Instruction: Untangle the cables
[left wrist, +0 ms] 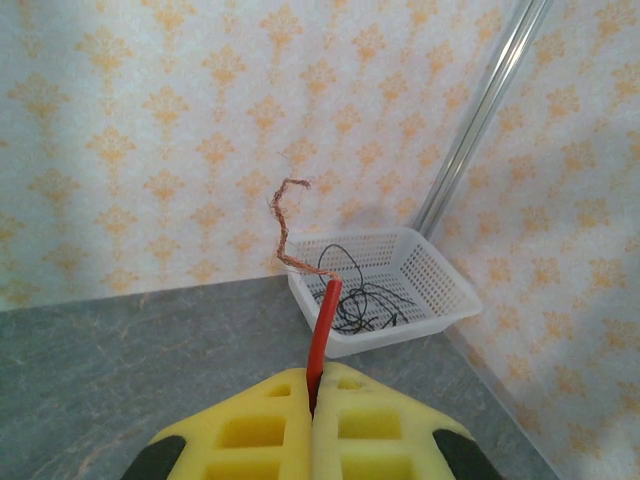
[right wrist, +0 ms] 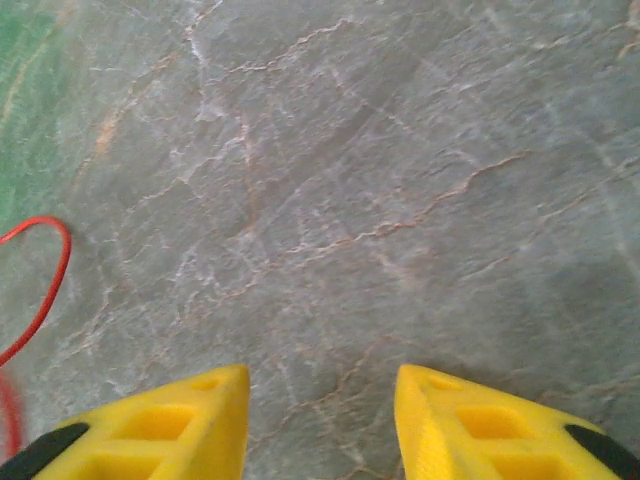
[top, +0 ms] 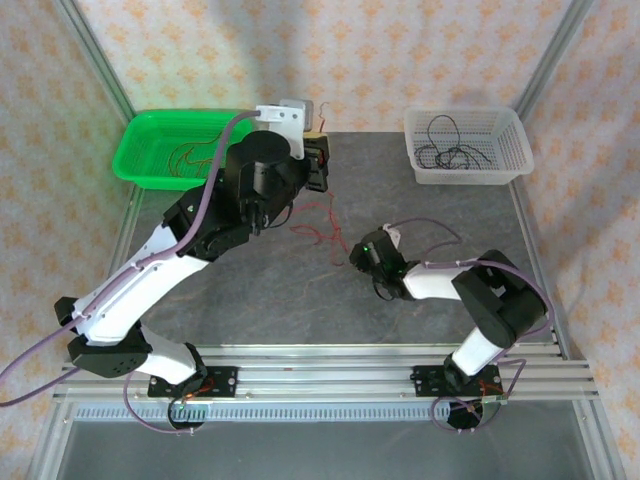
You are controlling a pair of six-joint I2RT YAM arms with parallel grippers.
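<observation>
We see a grey marbled table (top: 250, 300). At upper left, a green mesh bin (top: 150, 150) holds faint reddish strands (top: 190, 157) that are hard to make out. At upper right, a white lattice basket (top: 510, 150) holds looped black cables (top: 450, 152). The left gripper (left wrist: 313, 385), its yellow pads pressed together, pinches a thin red cable (left wrist: 323, 330) with a bare, frayed copper tip. The right gripper (right wrist: 320, 375) is spread over bare table, with a red loop cut off at the left edge.
</observation>
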